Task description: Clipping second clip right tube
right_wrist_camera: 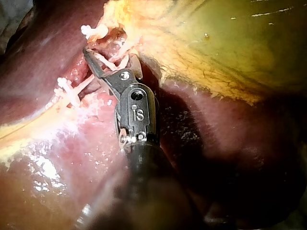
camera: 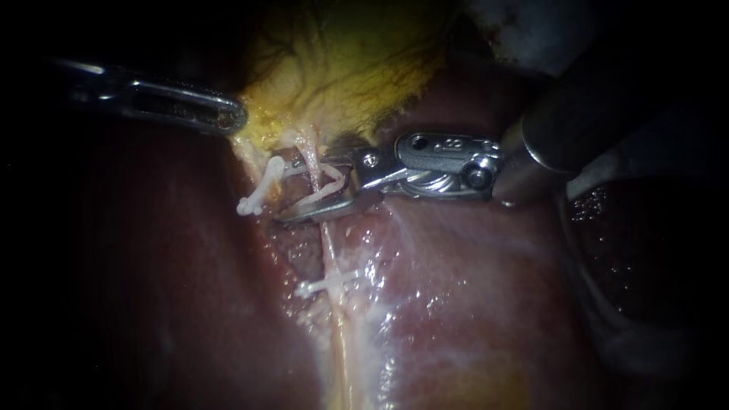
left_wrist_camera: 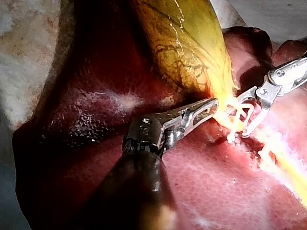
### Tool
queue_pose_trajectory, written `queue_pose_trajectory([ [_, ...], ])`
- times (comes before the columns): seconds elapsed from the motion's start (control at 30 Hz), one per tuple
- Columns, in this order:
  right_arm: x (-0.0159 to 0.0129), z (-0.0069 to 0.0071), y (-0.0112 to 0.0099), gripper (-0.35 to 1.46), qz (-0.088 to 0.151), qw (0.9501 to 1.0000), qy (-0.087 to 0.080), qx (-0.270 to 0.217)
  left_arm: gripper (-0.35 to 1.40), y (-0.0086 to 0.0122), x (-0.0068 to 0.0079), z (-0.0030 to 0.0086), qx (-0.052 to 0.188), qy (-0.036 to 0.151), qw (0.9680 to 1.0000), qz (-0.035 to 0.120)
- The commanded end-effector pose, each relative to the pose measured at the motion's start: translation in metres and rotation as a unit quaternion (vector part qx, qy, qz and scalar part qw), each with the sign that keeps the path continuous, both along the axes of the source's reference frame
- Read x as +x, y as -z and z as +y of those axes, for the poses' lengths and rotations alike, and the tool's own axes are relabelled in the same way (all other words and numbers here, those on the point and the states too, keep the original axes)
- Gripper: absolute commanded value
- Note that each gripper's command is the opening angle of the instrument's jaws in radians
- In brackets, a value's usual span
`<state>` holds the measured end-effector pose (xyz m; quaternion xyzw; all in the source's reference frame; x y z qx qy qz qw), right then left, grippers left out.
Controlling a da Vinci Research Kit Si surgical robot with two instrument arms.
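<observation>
**Endoscope view.** The left instrument (camera: 228, 115) enters from the left. Its jaws appear closed on the yellow lower edge of the gallbladder (camera: 342, 68), probably to hold it away from the liver (camera: 471, 304) and keep the tubes stretched and exposed. The right instrument (camera: 304, 193) enters from the right. Its jaws stand apart but grip an open clip (camera: 328, 184) from two sides, straddling the right tube (camera: 332, 258) just below the gallbladder. Three clips are counted: the open one, one closed lower clip (camera: 326, 285) further down the same tube, and one closed left clip (camera: 260, 188) beside the jaws. The spot chosen leaves a free stretch of tube between the two right-tube clips.

**Left wrist view.** The left instrument's (left_wrist_camera: 208, 106) jaws lie together, tips buried in yellow tissue. The right instrument (left_wrist_camera: 244, 120) works just ahead of them.

**Right wrist view.** The right instrument (right_wrist_camera: 110, 57) has its jaws spread about the pale tube. Two closed clips show beyond and beside it.
</observation>
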<state>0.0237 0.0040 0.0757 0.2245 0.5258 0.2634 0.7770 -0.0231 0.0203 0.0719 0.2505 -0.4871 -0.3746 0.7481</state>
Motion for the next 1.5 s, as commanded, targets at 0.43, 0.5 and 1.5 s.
queue_pose_trajectory([
  [0.43, -0.0009, -0.0008, 0.0008, 0.53, 0.015, 0.9995, 0.027, 0.009, -0.35, 0.0000, 0.0000, 0.0000, 0.000, 0.000, 1.0000, 0.000],
  [0.5, -0.0010, -0.0011, 0.0011, 0.52, 0.017, 0.9993, 0.031, 0.010, -0.35, 0.0000, 0.0000, 0.0000, 0.000, 0.000, 1.0000, 0.000],
  [1.5, -0.0013, -0.0072, 0.0037, 0.52, 0.057, 0.9897, 0.116, 0.061, -0.35, 0.0000, 0.0000, 0.0000, 0.000, 0.000, 1.0000, 0.000],
])
